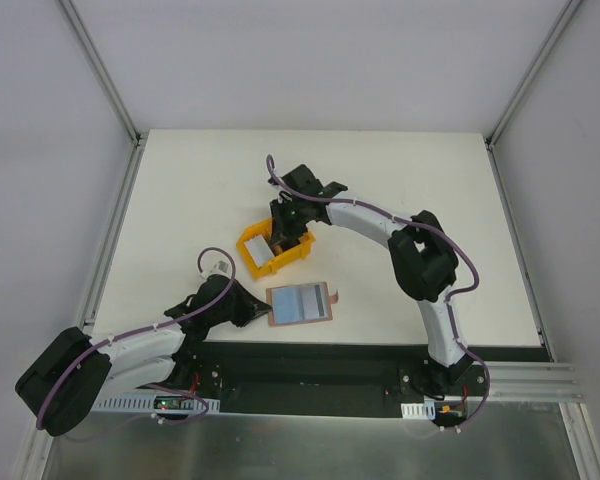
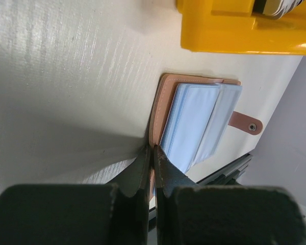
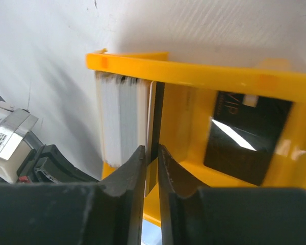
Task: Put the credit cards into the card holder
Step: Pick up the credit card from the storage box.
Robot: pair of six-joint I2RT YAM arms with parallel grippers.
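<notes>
The brown card holder (image 1: 300, 303) lies open on the table, its pale blue sleeves (image 2: 194, 122) facing up and its tab clasp (image 2: 245, 122) pointing away from my left gripper. My left gripper (image 1: 252, 312) (image 2: 154, 150) is shut on the edge of its brown cover (image 2: 160, 107). A stack of whitish credit cards (image 3: 120, 122) (image 1: 263, 250) stands on edge inside the yellow bin (image 3: 219, 79). My right gripper (image 1: 285, 235) (image 3: 152, 153) reaches down into that bin, its jaws drawn in on one thin dark-edged card (image 3: 154, 117) beside the stack.
A black card (image 3: 245, 138) lies flat on the bin's floor to the right of my fingers. The yellow bin (image 1: 255, 245) (image 2: 234, 35) sits just behind the card holder. A metal rail runs along the table's near edge.
</notes>
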